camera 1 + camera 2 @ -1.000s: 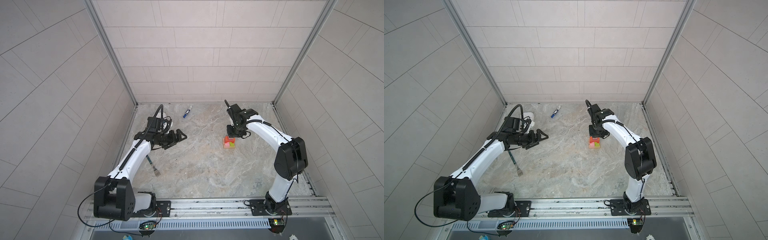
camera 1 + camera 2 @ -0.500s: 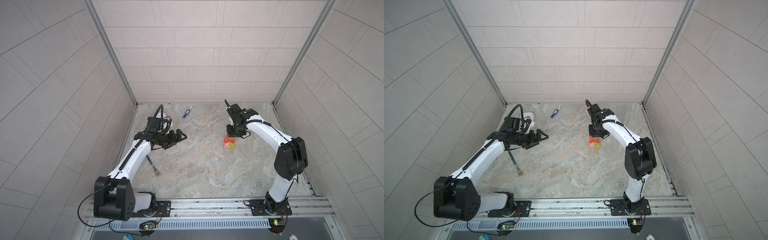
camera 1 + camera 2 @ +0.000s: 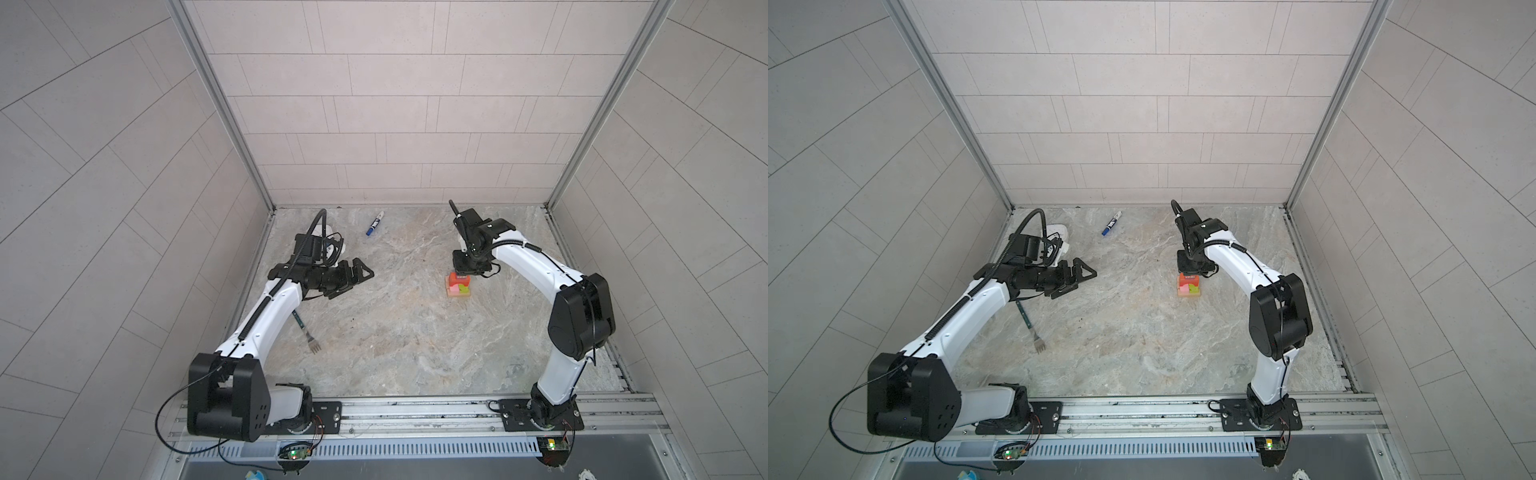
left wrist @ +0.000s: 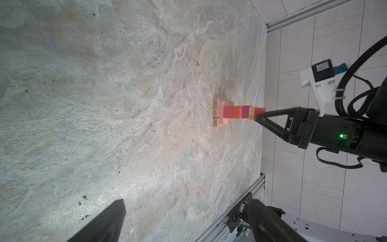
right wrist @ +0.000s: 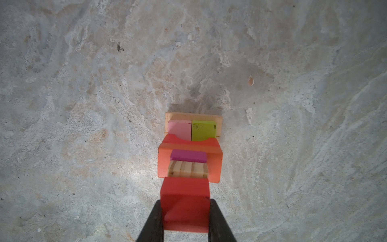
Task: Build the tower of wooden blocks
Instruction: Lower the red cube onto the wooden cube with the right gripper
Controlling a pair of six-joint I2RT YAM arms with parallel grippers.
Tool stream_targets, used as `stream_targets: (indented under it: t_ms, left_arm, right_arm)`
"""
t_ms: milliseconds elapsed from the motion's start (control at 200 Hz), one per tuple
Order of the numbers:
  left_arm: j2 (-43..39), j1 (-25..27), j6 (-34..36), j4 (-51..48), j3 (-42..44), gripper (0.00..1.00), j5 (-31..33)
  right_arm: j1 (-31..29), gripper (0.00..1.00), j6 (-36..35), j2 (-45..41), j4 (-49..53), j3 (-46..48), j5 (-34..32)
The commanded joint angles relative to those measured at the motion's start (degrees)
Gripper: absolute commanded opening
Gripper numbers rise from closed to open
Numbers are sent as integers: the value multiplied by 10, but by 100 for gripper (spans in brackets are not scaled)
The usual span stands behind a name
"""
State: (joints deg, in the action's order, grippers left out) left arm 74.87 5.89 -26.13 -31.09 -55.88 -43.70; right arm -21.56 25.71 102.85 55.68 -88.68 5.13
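Observation:
The tower (image 3: 458,287) (image 3: 1188,287) stands right of centre in both top views. From the floor up it has tan bars (image 5: 193,115), a pink bar (image 5: 179,130) beside a lime bar (image 5: 203,130), a red arch (image 5: 188,141), an orange block (image 5: 163,163), a magenta cube (image 5: 188,156) and a tan cube (image 5: 188,169). My right gripper (image 5: 186,218) (image 3: 462,272) points straight down over the stack, shut on a red cube (image 5: 186,201) (image 4: 259,111). That cube is on or just above the tan cube. My left gripper (image 3: 358,275) (image 3: 1080,275) (image 4: 184,222) hovers open and empty far to the left.
A blue-capped marker pen (image 3: 375,223) (image 3: 1111,222) lies near the back wall. A fork (image 3: 307,332) (image 3: 1032,328) lies on the floor beside the left arm. A white object (image 3: 1057,230) sits in the back left corner, behind the left arm. Tiled walls enclose three sides.

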Motion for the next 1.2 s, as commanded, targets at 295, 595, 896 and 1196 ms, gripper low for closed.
stream_targets:
  t_ms: [295, 595, 896, 1196]
  left_arm:
    - [-7, -4, -2, 3, 5, 98, -3]
    - [-7, -4, -2, 3, 5, 98, -3]
    - [-8, -3, -2, 3, 5, 98, -3]
    - [-8, -4, -2, 3, 5, 98, -2]
  right_arm:
    - [5, 25, -1, 2, 12, -8, -11]
    - [5, 25, 1, 6, 8, -7, -9]
    - [5, 29, 1, 9, 7, -7, -5]
    - [5, 33, 0, 10, 7, -7, -3]
